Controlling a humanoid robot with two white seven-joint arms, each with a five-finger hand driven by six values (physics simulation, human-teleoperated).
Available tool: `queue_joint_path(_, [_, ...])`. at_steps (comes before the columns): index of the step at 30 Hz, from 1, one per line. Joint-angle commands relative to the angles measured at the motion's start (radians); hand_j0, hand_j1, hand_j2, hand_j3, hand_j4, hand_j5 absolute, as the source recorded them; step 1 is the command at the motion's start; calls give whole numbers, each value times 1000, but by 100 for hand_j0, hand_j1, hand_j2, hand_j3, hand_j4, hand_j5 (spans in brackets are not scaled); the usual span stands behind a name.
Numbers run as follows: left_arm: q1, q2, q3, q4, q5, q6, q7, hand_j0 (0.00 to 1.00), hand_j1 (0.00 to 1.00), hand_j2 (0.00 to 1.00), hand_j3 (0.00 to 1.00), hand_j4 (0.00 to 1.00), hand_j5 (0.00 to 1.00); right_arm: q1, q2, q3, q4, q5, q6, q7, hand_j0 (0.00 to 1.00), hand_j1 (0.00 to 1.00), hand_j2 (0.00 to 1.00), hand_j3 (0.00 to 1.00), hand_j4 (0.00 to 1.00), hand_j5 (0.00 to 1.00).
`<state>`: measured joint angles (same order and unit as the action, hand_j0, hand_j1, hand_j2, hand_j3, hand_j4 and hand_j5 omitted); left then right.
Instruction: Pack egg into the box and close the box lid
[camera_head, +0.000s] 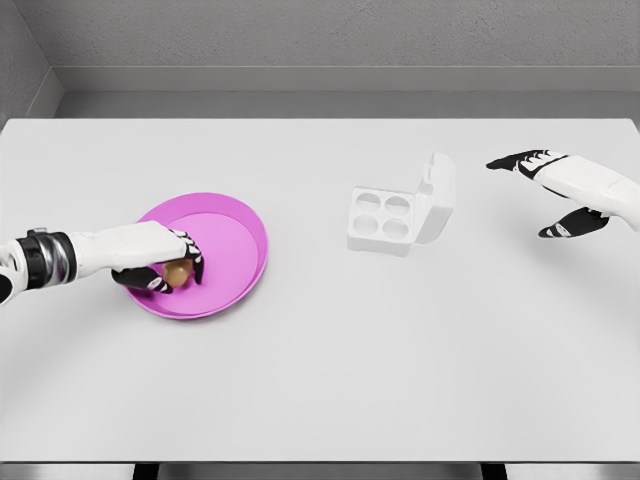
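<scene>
Left arm enters from left edge, forearm roughly level, wrist cuffed in a dark band. Left hand palm down, fingers curled tight around a small brown egg. Right hand held off to the right, fingers extended, thumb spread, empty.

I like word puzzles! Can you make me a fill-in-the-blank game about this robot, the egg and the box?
1. The brown egg sits in a plate whose colour is ____.
2. The hand curled around the egg is the ____ hand.
3. The white box has its lid standing ____.
4. The number of empty cups showing in the box is ____.

The right hand hangs with spread fingers beyond the box.

Missing words: pink; left; open; four
</scene>
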<state>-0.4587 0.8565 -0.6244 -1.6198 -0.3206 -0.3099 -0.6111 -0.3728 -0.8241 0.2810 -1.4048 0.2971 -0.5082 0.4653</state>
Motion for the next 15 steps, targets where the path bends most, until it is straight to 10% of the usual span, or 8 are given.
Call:
queue_joint_path(1, [0,1,8,-3,5,2,0,39,39,39,39,39,39,0,-1,0,0,-6,2,0,100,100,100,100,100,100])
queue_joint_path(15, [-8,-30,57,-37,8,2,0,33,33,33,33,33,33,0,29,0,9,-6,8,0,100,100,100,100,100,100])
